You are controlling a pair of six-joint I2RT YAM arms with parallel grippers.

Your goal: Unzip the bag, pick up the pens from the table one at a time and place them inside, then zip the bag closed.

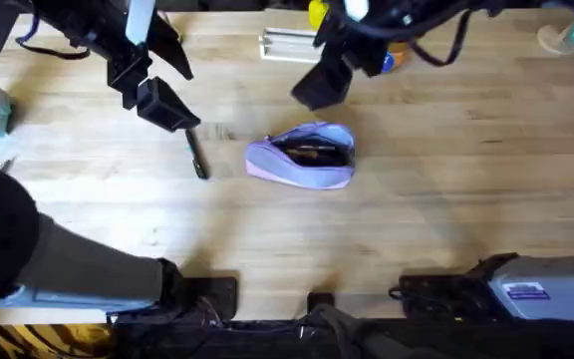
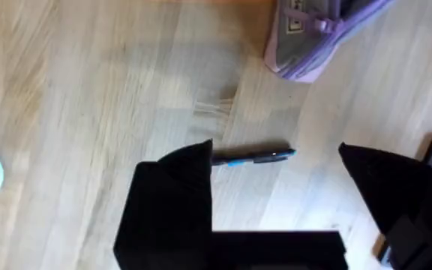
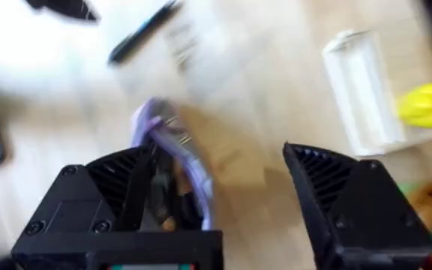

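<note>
The light plank-grained surface [image 1: 436, 209] is bare nearest the arm bases. Farther in, the soft lavender bag [image 1: 303, 157] lies with its zipper parted and its mouth gaping upward, dark pens apparently already inside, so it seems ready for another. Left of it, well apart, one slim dark pen [image 1: 197, 158] with a teal accent lies flat. Just beyond, the left pincer [image 1: 163, 106] hovers with fingers spread, likely lining up for a grasp. Farthest, the right pincer [image 1: 323, 84] hangs beyond the bag, black ribbed fingers apart and empty.
</note>
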